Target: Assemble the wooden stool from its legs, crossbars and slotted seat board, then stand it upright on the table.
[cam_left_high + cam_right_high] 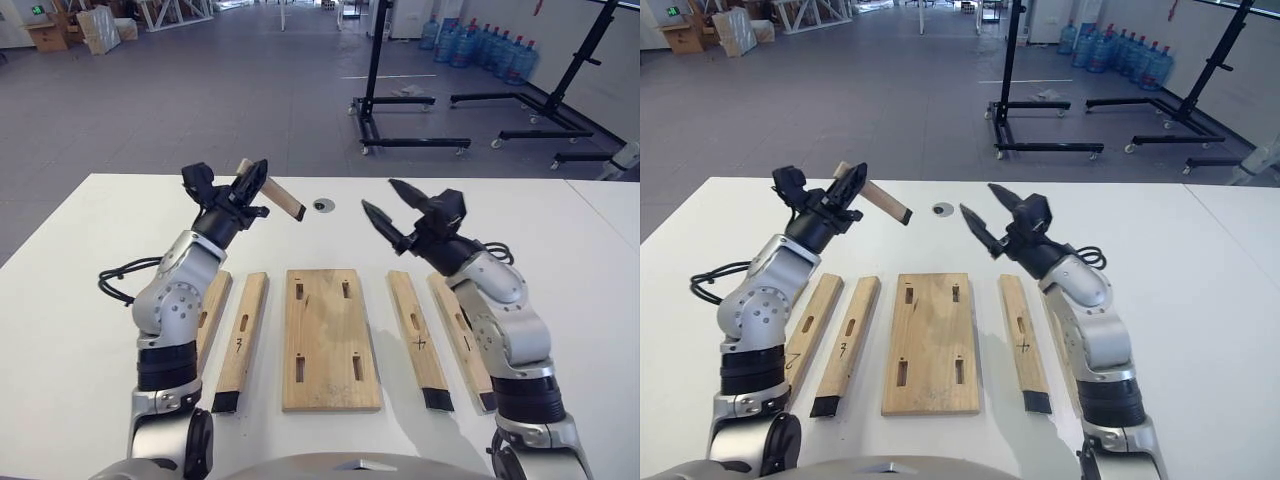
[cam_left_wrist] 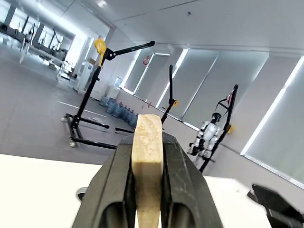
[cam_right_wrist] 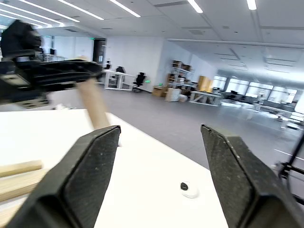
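Note:
My left gripper (image 1: 243, 188) is raised above the table's back left and is shut on a short wooden crossbar (image 1: 277, 194) that points toward the right. In the left wrist view the crossbar (image 2: 147, 161) is clamped between the black fingers (image 2: 114, 185). My right gripper (image 1: 385, 208) hangs open in the air a short way to the right of the crossbar's free end, holding nothing. The slotted seat board (image 1: 329, 335) lies flat in the table's middle. Two legs (image 1: 241, 340) lie to its left and two legs (image 1: 418, 340) to its right.
A small round grommet (image 1: 322, 205) sits in the white table (image 1: 90, 260) behind the board. Black wheeled stands (image 1: 410, 120) and water bottles (image 1: 480, 45) are on the floor beyond the table's far edge.

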Available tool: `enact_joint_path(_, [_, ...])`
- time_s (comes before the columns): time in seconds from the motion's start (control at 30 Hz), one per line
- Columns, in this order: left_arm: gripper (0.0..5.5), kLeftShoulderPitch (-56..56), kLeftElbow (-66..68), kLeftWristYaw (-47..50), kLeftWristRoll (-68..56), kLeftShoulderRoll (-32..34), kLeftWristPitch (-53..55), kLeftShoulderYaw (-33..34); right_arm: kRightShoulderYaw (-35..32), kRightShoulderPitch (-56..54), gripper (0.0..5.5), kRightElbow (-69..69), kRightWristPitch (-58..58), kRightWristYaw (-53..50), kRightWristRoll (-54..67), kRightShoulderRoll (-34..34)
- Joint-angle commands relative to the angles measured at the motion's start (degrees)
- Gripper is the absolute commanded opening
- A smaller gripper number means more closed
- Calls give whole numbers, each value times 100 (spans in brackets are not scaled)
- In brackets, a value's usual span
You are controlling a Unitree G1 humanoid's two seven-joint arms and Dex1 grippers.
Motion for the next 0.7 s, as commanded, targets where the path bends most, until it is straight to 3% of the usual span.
enact_joint_path(0.03, [38, 651, -1272, -254, -114, 870, 673, -145, -677, 217, 308, 15, 20, -848, -168, 140])
enact_joint_path(0.13, [38, 974, -1705, -250, -315, 1388, 1177, 51, -1124, 614, 308, -281, 21, -1484, -261, 324])
enact_joint_path(0.27, [38, 1275, -1435, -185, -28, 1851, 1270, 424, -1222, 1149, 308, -652, -43, -2015, -427, 661])
enact_joint_path(0.4, [38, 2041, -1654, -2, 40, 1846, 1152, 975, -1111, 1320, 308, -694, -45, -2226, -548, 831])
enact_joint_path(0.7, [38, 2990, -1902, -68, 508, 1972, 622, 1445, -860, 1506, 308, -716, -196, -2464, -822, 1078])
